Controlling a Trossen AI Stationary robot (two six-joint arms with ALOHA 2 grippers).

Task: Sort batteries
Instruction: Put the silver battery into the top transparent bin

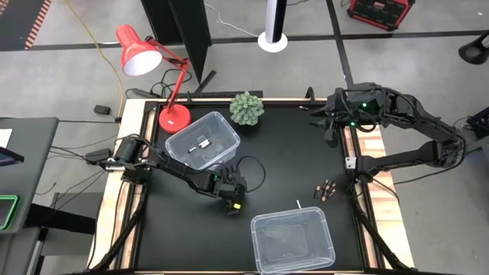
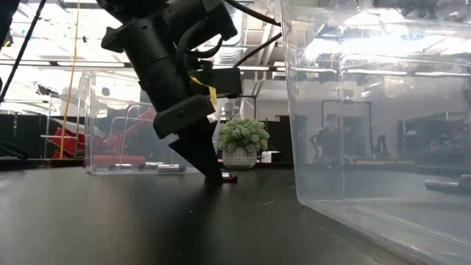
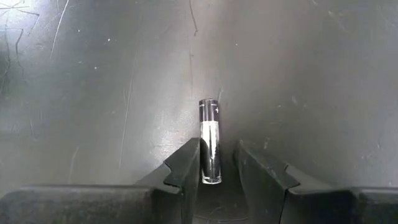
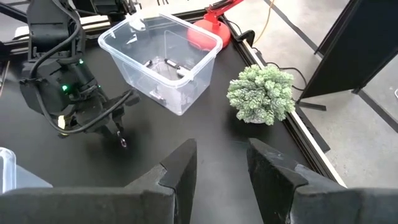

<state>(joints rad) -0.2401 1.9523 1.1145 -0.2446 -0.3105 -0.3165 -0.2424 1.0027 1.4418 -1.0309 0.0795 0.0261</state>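
The left hand is down on the table, its fingers still part open around one silvery battery.

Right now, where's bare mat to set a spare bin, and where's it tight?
Free: the wide stretch of mat between the plant and the dark battery cluster, and the near-left corner beside the front bin. Crowded: around the left claw, down at a battery between the two bins, just off the rear bin.
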